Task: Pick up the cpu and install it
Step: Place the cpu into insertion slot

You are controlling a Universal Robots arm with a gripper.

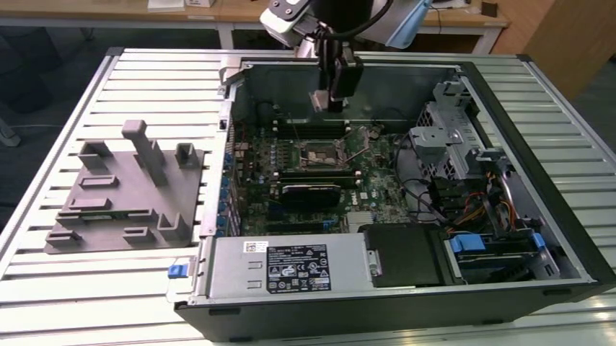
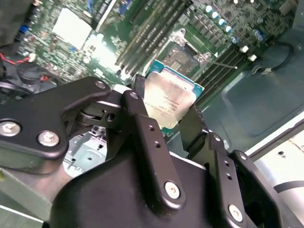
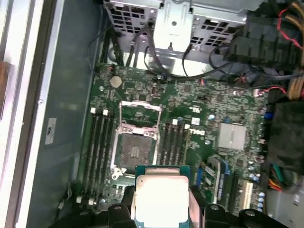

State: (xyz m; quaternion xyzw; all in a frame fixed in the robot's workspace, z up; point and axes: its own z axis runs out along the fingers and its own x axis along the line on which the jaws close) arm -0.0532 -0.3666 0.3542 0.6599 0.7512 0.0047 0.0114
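Observation:
My gripper (image 1: 332, 97) hangs inside the open computer case (image 1: 539, 79), over the green motherboard (image 1: 288, 169). It is shut on the cpu (image 2: 170, 102), a small square chip with a pale silver top plate, pinched at two opposite edges by the black fingers (image 2: 137, 97). In the first wrist view the cpu (image 3: 160, 197) floats above the board, a short way off from the open socket (image 3: 137, 147), whose metal frame is flipped up. The socket (image 1: 321, 153) sits mid-board, about level with the gripper from front to back.
A grey moulded tray (image 1: 125, 194) lies on the slatted table at the exterior view's left. Black memory sticks (image 3: 99, 142) flank the socket. A metal drive cage (image 1: 448, 137), cables (image 1: 467, 209) and the power supply (image 1: 288, 267) crowd the case.

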